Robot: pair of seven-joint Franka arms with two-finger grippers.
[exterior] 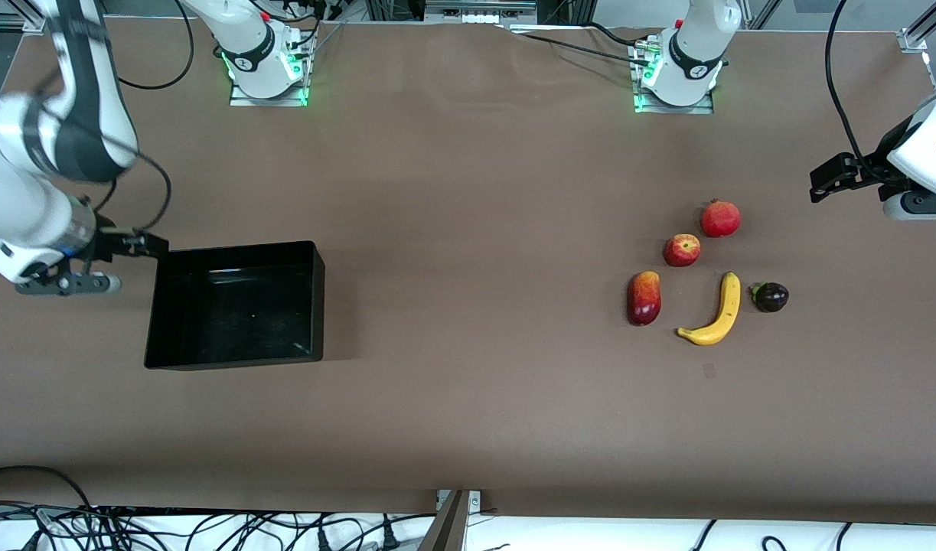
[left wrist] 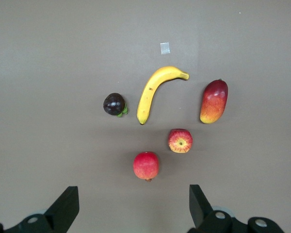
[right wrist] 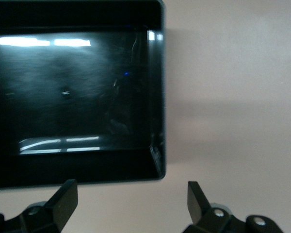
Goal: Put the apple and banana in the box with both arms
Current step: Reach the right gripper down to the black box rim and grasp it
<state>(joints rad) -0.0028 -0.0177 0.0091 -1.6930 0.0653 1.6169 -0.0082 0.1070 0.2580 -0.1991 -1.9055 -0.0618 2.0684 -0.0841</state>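
a: front view first. where do the task's things sit?

b: the box [exterior: 234, 304] lies on the worktop [exterior: 468, 229] toward the right arm's end, with nothing in it. the fruit is grouped toward the left arm's end, well apart from the box. the apple [exterior: 682, 250] sits just beside the pomegranate [exterior: 720, 219] and nearer to the camera than it. the banana [exterior: 716, 312] lies nearer still, between the mango [exterior: 644, 298] and a small dark fruit [exterior: 771, 297], touching neither.

a: and the pincers?

b: the right pincer [exterior: 68, 284] hangs just beside the box's outer wall, at the right arm's end of the worktop. the left pincer [exterior: 908, 205] is up at the left arm's end, off to the side of the fruit.

a: left wrist view?

b: the left pincer [left wrist: 133, 208] has its jaws spread wide and holds nothing. below it lie the pomegranate [left wrist: 146, 165], the apple [left wrist: 180, 141], the banana [left wrist: 156, 90], the mango [left wrist: 214, 101] and the dark fruit [left wrist: 114, 104], all apart from one another.

a: right wrist view?

b: the right pincer [right wrist: 131, 204] is likewise fully spread and has hold of nothing. the glossy box [right wrist: 155, 97] fills much of the view, its corner between the fingers [right wrist: 63, 199].
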